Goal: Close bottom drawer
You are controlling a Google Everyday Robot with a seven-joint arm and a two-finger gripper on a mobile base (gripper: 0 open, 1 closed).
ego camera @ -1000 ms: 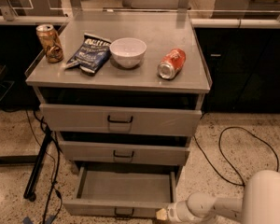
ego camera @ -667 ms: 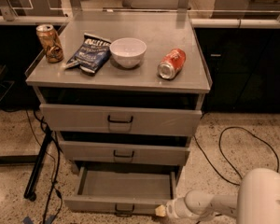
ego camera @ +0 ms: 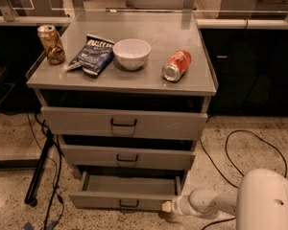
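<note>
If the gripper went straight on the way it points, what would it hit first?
Probably the open bottom drawer, at its front panel's right end; the gripper sits low beside it, pointing left. Depth is unclear.

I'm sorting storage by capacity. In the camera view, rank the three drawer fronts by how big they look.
Largest: top drawer.
Next: middle drawer.
Smallest: bottom drawer, though pulled out toward the camera.
The tool sits at its right front corner.

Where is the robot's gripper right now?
Low in the camera view, right of centre, the gripper is at the right end of the open bottom drawer, by its front panel.
</note>
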